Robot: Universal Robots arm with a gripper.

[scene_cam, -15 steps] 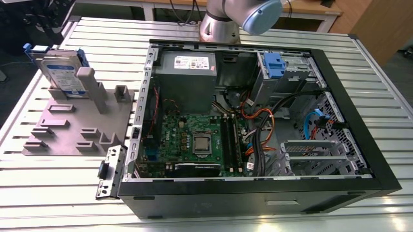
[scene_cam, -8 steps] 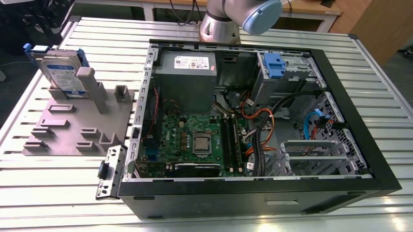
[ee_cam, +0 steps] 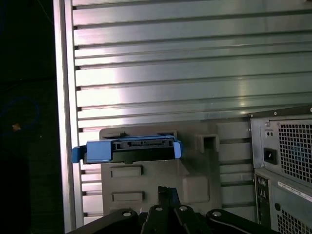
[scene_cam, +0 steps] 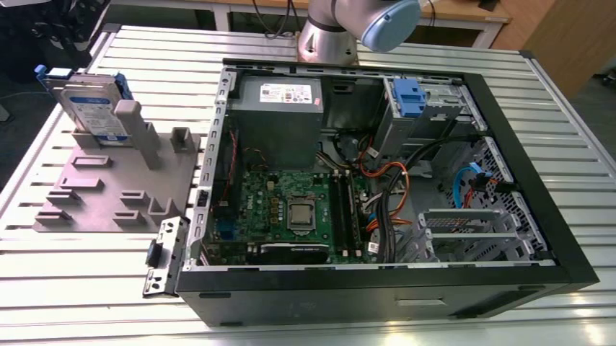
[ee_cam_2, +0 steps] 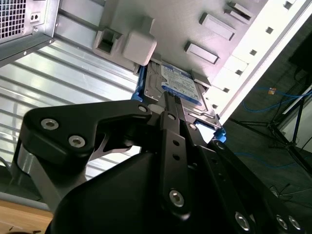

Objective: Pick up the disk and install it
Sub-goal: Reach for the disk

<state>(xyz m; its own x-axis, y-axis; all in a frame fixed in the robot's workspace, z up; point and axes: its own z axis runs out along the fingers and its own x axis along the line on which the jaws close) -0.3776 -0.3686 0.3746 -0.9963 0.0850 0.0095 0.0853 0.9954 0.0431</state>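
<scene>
A flat silver metal hard drive with a white-and-blue label and a blue plastic carrier frame, the disk (scene_cam: 91,108), stands on edge in a slot of a grey moulded plastic holder plate (scene_cam: 106,187). The plate lies on a ribbed aluminium surface (scene_cam: 97,288), on the exterior view's left of an open black desktop computer case (scene_cam: 539,180). The disk is at the plate's far corner and well apart from the case.

Inside the case lie a grey metal power-supply box with a white sticker (scene_cam: 279,94), a green circuit board (scene_cam: 288,202) and, at the drive bay, a small blue plastic latch (scene_cam: 409,97). The base of the silver robot arm with a light blue cap (scene_cam: 332,36) rises behind the case.

In the first wrist view the black tool (ee_cam: 165,191) hangs over the holder plate (ee_cam: 195,180), near the disk (ee_cam: 127,148) but not touching it. Its fingertips look pressed together with nothing between them. The disk shows its thin top edge here, the blue frame sticking out at both ends, with the perforated back of the case (ee_cam: 282,161) to one side.

In the second wrist view the tool (ee_cam_2: 169,100) points toward the labelled face of the disk (ee_cam_2: 180,85), which sits against the plate (ee_cam_2: 195,24) above the ribbed surface (ee_cam_2: 73,78).
</scene>
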